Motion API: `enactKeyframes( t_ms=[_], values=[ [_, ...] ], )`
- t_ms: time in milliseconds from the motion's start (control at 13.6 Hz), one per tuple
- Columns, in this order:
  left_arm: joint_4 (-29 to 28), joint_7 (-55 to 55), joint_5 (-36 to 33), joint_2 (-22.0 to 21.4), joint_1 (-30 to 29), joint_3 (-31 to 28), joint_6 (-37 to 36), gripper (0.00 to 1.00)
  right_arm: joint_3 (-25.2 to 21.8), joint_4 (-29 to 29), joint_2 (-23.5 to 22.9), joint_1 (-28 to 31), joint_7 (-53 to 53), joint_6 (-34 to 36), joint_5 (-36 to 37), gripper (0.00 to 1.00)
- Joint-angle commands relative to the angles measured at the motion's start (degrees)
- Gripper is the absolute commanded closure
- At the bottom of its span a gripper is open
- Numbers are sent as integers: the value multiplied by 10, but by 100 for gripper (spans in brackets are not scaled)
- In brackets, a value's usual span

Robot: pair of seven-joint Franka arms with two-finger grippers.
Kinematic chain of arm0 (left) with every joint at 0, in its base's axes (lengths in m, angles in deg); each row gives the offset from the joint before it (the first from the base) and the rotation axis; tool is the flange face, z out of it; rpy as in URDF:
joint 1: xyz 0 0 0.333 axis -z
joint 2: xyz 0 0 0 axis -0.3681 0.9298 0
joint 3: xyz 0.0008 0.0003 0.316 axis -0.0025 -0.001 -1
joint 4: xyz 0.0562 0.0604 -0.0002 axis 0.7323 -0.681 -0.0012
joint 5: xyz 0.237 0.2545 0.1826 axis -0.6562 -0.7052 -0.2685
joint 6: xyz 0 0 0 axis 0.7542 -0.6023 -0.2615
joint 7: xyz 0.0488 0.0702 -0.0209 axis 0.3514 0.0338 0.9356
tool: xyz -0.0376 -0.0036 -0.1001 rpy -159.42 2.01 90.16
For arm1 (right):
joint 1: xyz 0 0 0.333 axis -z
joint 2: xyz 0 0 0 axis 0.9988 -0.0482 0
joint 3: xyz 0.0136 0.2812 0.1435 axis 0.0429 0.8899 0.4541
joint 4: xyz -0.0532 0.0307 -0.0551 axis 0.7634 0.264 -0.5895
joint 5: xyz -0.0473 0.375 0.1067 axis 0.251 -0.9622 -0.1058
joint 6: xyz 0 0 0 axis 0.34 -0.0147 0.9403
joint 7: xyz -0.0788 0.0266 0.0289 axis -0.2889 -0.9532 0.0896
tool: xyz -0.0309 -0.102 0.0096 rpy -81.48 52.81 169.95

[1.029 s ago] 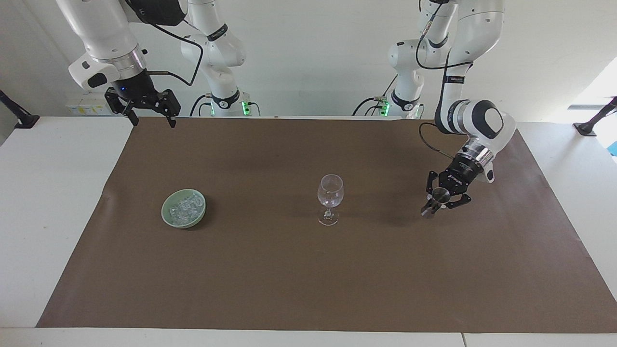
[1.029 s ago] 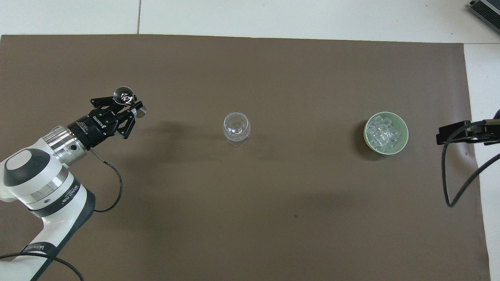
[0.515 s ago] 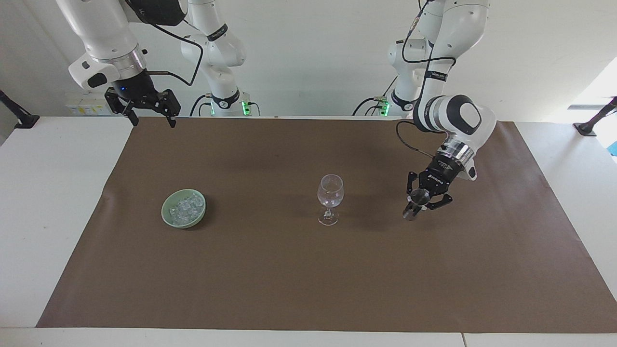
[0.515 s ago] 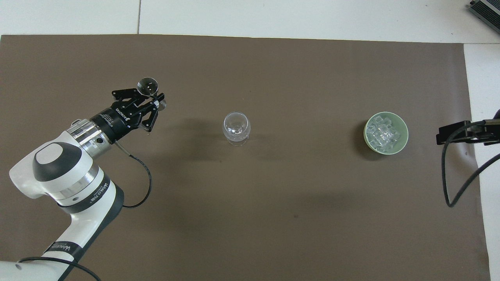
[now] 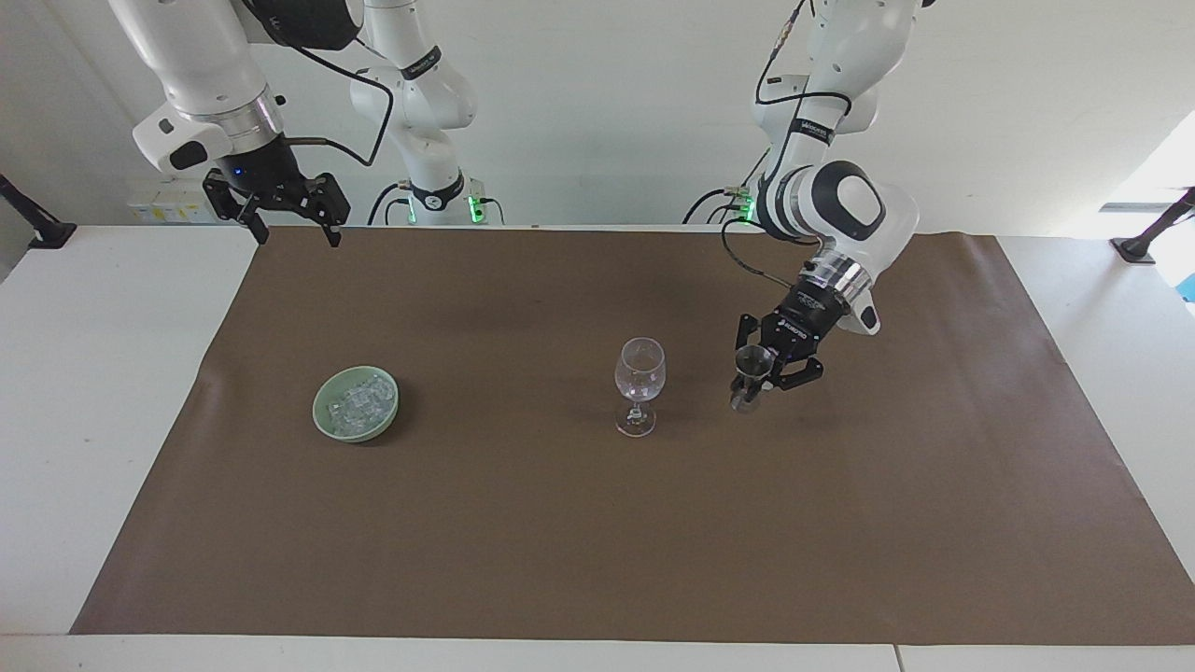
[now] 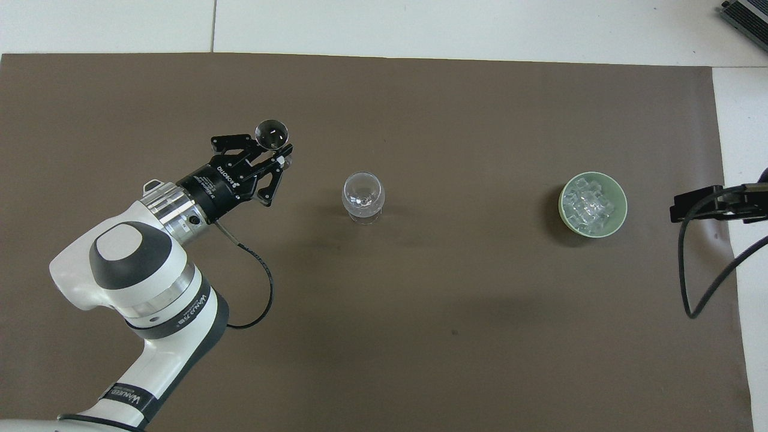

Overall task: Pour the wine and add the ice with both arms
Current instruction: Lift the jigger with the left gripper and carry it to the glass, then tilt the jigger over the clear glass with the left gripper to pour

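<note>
A brown mat [image 5: 597,523] covers most of a white table [image 5: 84,392] that stands against a plain white wall. The left gripper [image 5: 758,375] hangs over the mat beside the wine glass [image 5: 639,385], toward the left arm's end of the table, and its fingers are clamped on a small metal jigger [image 5: 749,373] that it holds tilted, clear of the mat. The wine glass stands upright near the middle of the mat, a clear stemmed glass on a round foot, apart from the jigger. The ice [image 5: 358,403] lies well away from that gripper, toward the right arm's end of the table, as a heap of small glassy cubes filling a pale green bowl [image 5: 324,420] that sits on the mat. The right gripper [image 5: 291,222] waits in the air over the mat's corner at the robots' edge, its fingers spread apart and holding nothing. From overhead only its black tip [image 6: 699,204] and a looping cable show beside the bowl [image 6: 621,211].
</note>
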Motion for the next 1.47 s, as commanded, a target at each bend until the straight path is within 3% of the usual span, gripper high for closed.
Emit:
enactKeyframes(
  t_ms=[0, 368, 1103, 1397],
  values=[
    [-2, -31, 14, -14, 46, -4, 48, 100, 1, -13, 12, 2, -11, -1, -3, 0],
    [0, -62, 14, -11, 94, -4, 104, 100, 1, -13, 12, 2, -11, -1, -3, 0],
    [27, -123, 3, 1, 129, -4, 177, 100, 1, -13, 12, 2, -11, -1, -3, 0],
    [60, -124, -23, 23, 151, -1, 232, 100, 1, -13, 12, 2, -11, -1, -3, 0]
  ],
)
